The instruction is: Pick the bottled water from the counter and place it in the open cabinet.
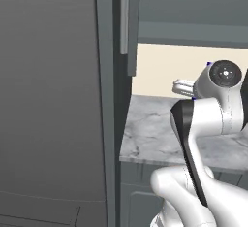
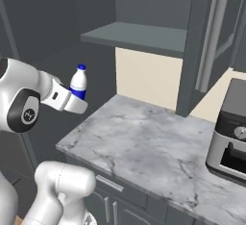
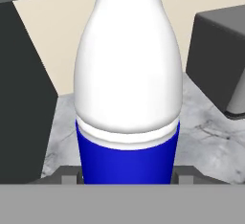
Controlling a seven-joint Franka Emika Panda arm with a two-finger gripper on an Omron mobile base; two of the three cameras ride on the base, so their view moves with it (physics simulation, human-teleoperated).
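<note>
We see the bottle [image 2: 78, 83] held upright in the air, clear above the marbled counter [image 2: 144, 142], near that counter's left end in the right base view. Its small blue cap points up and its blue label band sits low, where the gripper [image 2: 74, 99] pinches it from both sides. From the hand camera the bottle [image 3: 128, 89] stands right in front of us, pale body above and blue band below, with the gripper's dark fingertips [image 3: 69, 175] pressed against the band on either side.

Above and to the right of the bottle in the right base view we find the open cabinet [image 2: 139, 35], its flat grey shelf floor well higher than the cap. The cabinet door [image 2: 204, 46] hangs open to the right of the shelf, with a slim metal handle [image 2: 211, 36] running down it. A cream wall panel [image 2: 149, 77] lies between the shelf and the counter.

On the counter's far right we see a dark toaster oven [image 2: 230, 132], well apart from the bottle. In the left base view a tall dark grey panel [image 1: 53, 100] stands to the left of the counter [image 1: 150, 134], and the arm's white joint [image 1: 220, 83] covers most of the gripper there.
</note>
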